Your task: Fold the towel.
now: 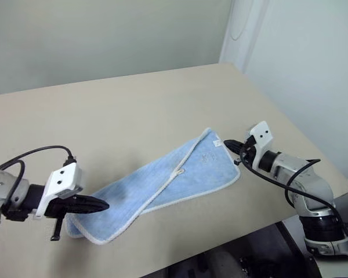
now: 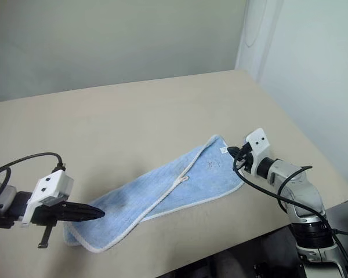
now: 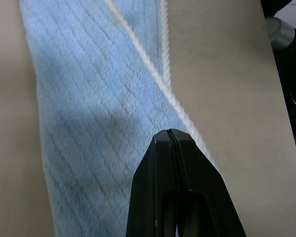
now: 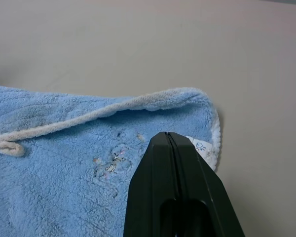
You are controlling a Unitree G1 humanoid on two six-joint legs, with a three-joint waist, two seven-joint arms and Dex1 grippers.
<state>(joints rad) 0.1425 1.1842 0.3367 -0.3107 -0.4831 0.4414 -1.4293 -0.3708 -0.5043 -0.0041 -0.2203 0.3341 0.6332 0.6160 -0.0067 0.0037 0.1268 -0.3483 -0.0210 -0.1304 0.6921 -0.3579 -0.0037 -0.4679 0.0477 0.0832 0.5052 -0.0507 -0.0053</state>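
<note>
On the beige table (image 1: 133,110), near its front edge: a light blue towel (image 1: 162,185), folded and lying slantwise; left gripper (image 1: 104,204) clenched, empty, over its near-left end; right gripper (image 1: 227,143) clenched, empty, beside the far-right corner with its white tag (image 4: 201,146).

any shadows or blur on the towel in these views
Left wrist view: a soft dark shadow crosses the towel ahead of the left gripper. Left eye view: the same darker patch sits near that end. Right wrist view: evenly lit, the pile sharp beside the right gripper.
</note>
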